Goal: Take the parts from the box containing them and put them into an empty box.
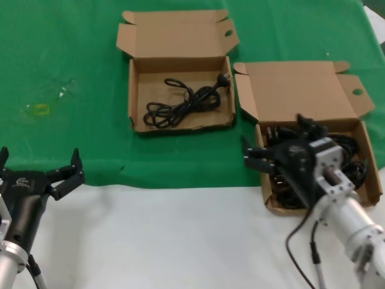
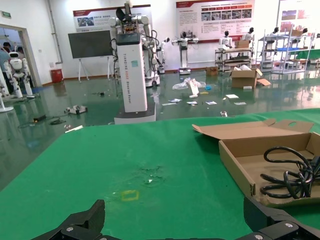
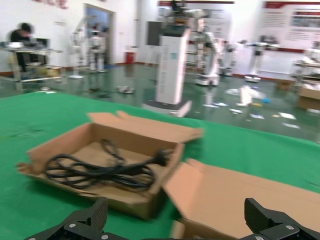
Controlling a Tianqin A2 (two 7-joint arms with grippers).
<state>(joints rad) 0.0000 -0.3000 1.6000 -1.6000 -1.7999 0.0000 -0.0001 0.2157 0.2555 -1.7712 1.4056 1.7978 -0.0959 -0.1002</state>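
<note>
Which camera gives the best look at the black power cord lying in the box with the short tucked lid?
The head view: the coiled black power cord shows whole from above, plug included, inside the shallow brown cardboard box. The right wrist view shows it low and side-on; the left wrist view catches only part at the frame edge.

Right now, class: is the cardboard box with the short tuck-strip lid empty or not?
Not empty. The tuck-strip box lies open on the green cloth, and one coiled black power cord rests on its floor.
</note>
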